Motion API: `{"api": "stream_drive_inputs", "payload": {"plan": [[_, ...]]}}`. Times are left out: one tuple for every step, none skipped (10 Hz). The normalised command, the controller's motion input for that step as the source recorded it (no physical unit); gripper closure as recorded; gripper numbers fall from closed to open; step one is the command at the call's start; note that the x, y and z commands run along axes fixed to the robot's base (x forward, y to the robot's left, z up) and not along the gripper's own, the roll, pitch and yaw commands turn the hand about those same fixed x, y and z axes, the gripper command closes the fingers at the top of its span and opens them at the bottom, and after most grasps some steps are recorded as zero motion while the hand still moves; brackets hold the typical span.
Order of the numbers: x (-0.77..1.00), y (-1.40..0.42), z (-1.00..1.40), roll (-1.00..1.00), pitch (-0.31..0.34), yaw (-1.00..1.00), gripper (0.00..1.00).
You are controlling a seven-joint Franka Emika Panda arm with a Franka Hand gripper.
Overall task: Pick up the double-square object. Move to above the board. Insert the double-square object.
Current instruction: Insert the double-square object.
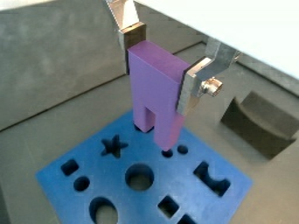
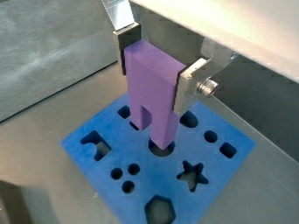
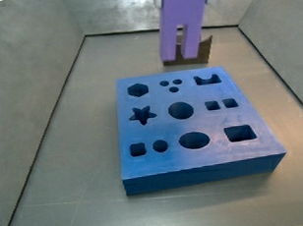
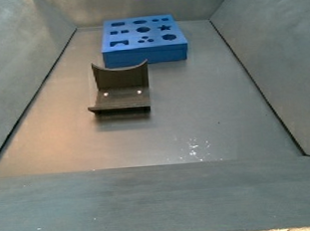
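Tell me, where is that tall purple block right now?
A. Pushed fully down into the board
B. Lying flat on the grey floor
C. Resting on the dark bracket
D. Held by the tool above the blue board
D: in both wrist views the tool clamps the double-square object, its prongs hanging above the board.

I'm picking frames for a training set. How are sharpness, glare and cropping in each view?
In both wrist views the gripper holds the double-square object above the board, soft but readable. In a side view the object is cropped at the top, with mild sheen on the floor. In the far side view the board is small, and glints show on the floor near the fixture.
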Motion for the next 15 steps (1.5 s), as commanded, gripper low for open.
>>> {"api": "stream_drive_inputs", "payload": {"plan": [[1.0,-0.16,-0.25,0.0,0.0,0.0,1.0],[1.0,-0.15,-0.23,0.0,0.0,0.0,1.0],[1.0,-0.14,-0.22,0.0,0.0,0.0,1.0],[1.0,-0.13,-0.21,0.0,0.0,0.0,1.0],[1.0,-0.14,-0.16,0.0,0.0,0.0,1.0],[1.0,-0.09,-0.13,0.0,0.0,0.02,1.0],[1.0,-0.09,-0.15,0.0,0.0,0.02,1.0],[1.0,-0.06,-0.22,0.03,0.04,0.04,1.0],[1.0,0.0,-0.13,0.03,0.003,0.05,1.0],[1.0,0.0,-0.04,0.0,0.0,0.1,1.0],[1.0,0.0,-0.01,0.0,0.0,0.11,1.0],[1.0,0.0,-0.04,0.0,-0.043,0.05,1.0],[1.0,0.0,-0.09,0.0,-0.06,0.05,1.0],[1.0,0.0,-0.04,0.0,-0.02,0.07,1.0],[1.0,0.0,0.0,0.08,-0.011,0.01,1.0]]}}
